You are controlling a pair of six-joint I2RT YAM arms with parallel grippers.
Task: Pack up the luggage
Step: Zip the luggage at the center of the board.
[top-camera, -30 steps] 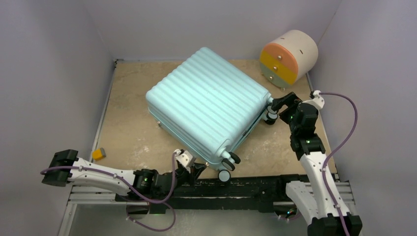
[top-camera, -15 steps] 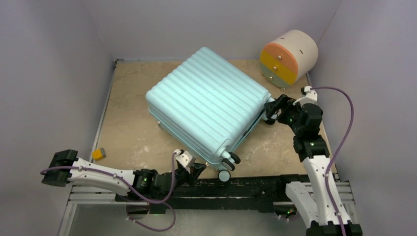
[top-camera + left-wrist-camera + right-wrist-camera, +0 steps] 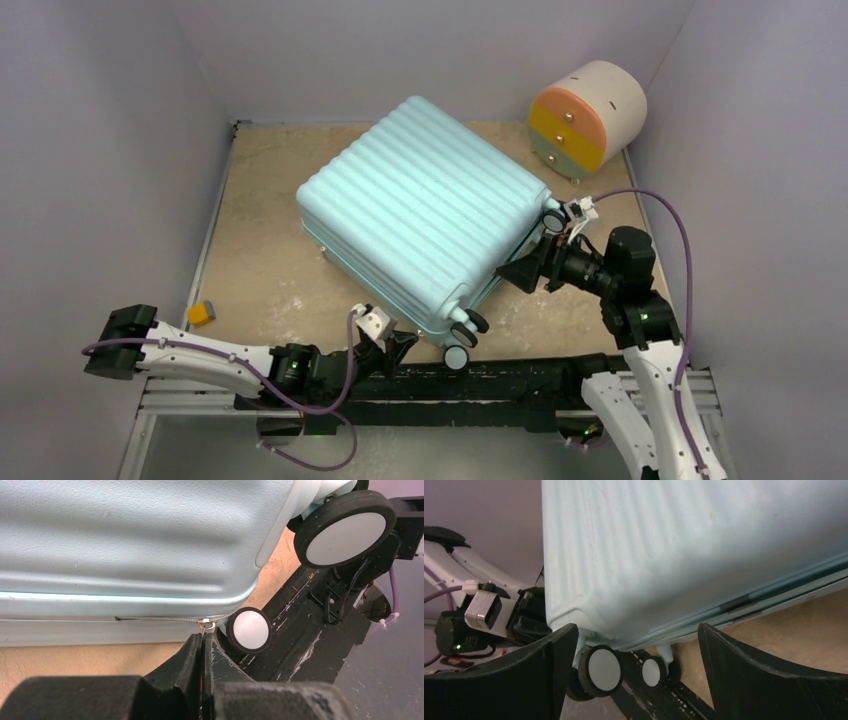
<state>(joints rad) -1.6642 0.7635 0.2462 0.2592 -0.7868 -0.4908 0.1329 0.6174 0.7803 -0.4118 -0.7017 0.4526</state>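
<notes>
The pale teal ribbed luggage lies shut and flat on the table, its wheels at the near and right corners. My left gripper is at the near edge by the near corner, shut on the small metal zipper pull at the end of the zip line. The left fingers are pressed together just below the shell. My right gripper is open and empty, pointing at the luggage's right side. In the right wrist view the shell and two wheels lie between its spread fingers.
A round cream drawer unit with orange, yellow and green fronts lies at the back right. A small orange-and-grey block sits at the table's left edge. Grey walls close in on three sides. The black base rail runs along the near edge.
My right arm has swung from the luggage's right wheel corner down and towards me, and its open gripper now faces the right side. The left arm and the luggage have not moved.
</notes>
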